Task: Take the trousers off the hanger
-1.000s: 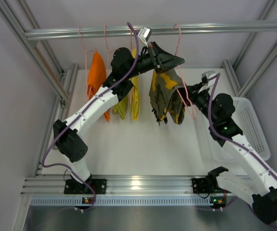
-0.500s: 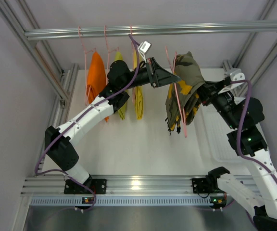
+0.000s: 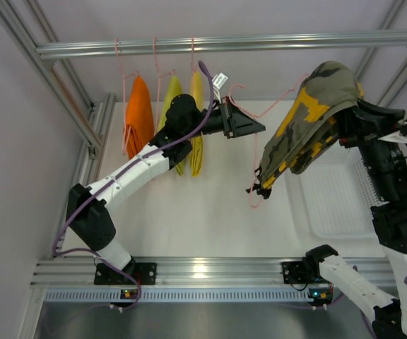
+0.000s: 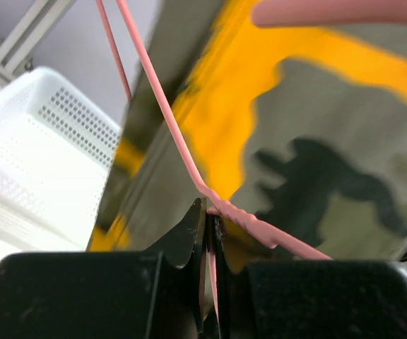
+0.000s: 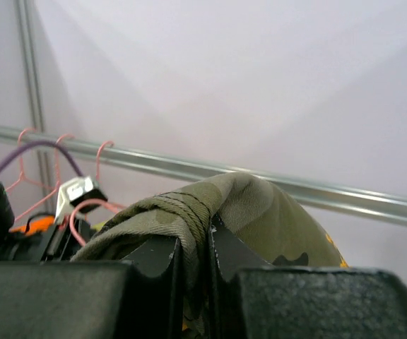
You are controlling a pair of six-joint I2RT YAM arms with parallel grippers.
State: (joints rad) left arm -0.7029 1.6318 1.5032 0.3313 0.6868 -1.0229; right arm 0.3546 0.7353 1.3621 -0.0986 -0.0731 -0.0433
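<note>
The camouflage trousers (image 3: 306,123) hang high at the right, draped over my right gripper (image 3: 346,111), which is shut on a fold of them (image 5: 260,205). Their lower end (image 3: 263,185) still lies against the pale-pink hanger (image 3: 255,164). My left gripper (image 3: 258,128) is shut on the hanger's wire just below its twisted neck, and holds it off the rail. In the left wrist view the wire (image 4: 168,120) runs up from the shut jaws (image 4: 210,215) in front of the trousers (image 4: 316,141). The right wrist view shows the right gripper (image 5: 207,236) pinching the cloth.
An orange garment (image 3: 141,113) and two yellow-lime garments (image 3: 172,99) (image 3: 198,145) hang on pink hangers from the metal rail (image 3: 274,44) at the back left. A white perforated basket (image 3: 345,201) sits on the table at the right, below the trousers.
My right gripper has pulled the trousers up and to the right, sliding them most of the way off the hanger. The hanger has left the rail and tilted in my left gripper.
</note>
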